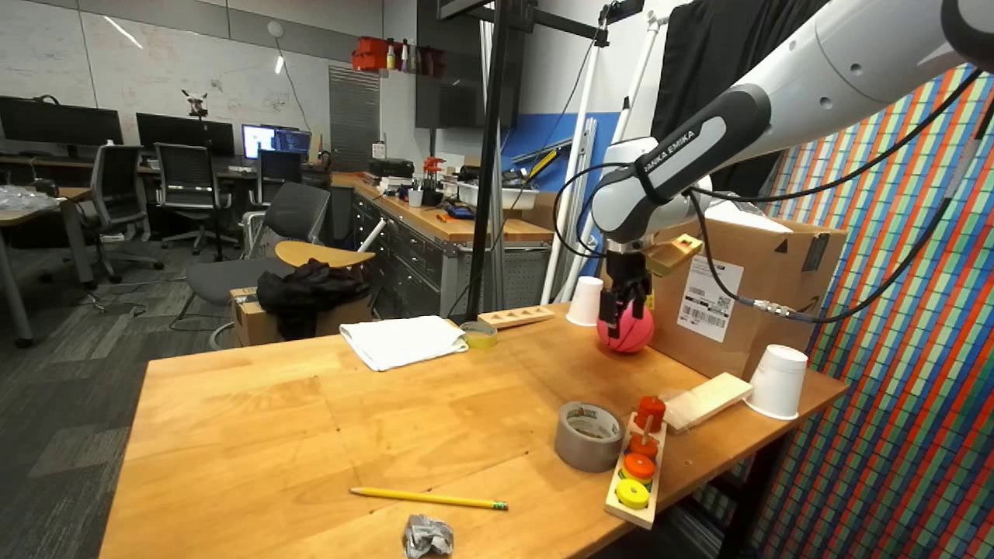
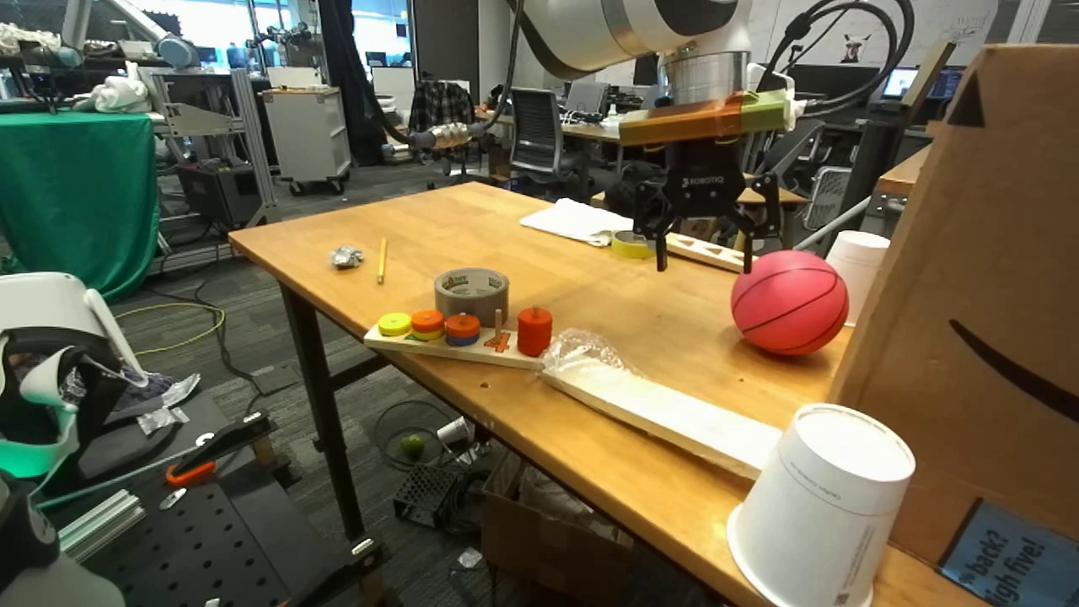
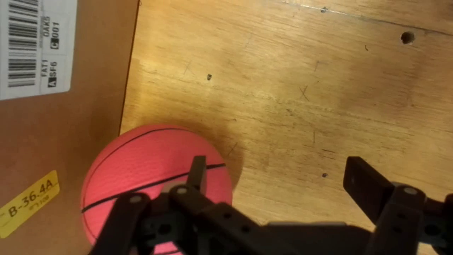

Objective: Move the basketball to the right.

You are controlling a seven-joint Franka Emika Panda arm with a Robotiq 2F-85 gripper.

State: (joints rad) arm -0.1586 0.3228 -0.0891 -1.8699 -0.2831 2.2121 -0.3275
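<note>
Lining up a grasp, I'd say: the gripper (image 2: 705, 268) hangs with jaws wide and nothing held, the basketball (image 3: 148, 166) around eight o'clock in the wrist view, beside the cardboard box (image 3: 63, 131). Next, it should shift that way, lower astride the basketball and close.

Shows as a round, pinkish-red basketball (image 2: 790, 303) with thin dark seams; rests on the table (image 2: 666, 314) at three o'clock in an exterior view.
</note>
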